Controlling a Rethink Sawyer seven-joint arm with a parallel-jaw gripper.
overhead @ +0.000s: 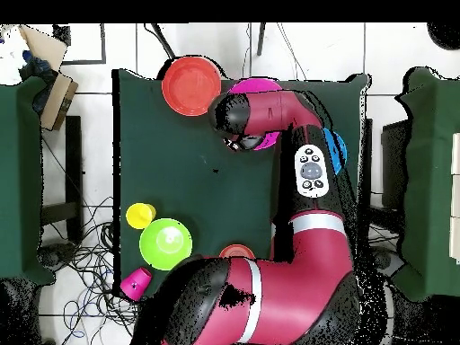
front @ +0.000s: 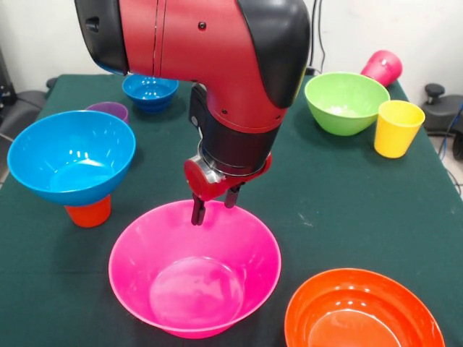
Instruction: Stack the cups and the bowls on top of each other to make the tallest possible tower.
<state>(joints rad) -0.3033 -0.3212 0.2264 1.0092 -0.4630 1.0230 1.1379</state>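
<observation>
The large orange bowl (front: pixel 364 309) is cut off at six o'clock; the arm hides most of the pink bowl (overhead: pixel 254 88) overhead.

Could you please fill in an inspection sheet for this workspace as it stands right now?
Surface: dark green cloth-covered table, no spills seen.
Job's things: medium blue bowl sits on an upturned orange cup; pink bowl, large orange bowl, lime green bowl, small blue bowl, yellow cup and purple cup stand upright and apart; magenta cup lies tipped at the far edge.
Clutter: nothing seen.
Tool: over the pink bowl's far rim, fingers fully open, empty.
Cables: loose tangle on the floor.
Surroundings: tiled floor, green tables either side.
</observation>
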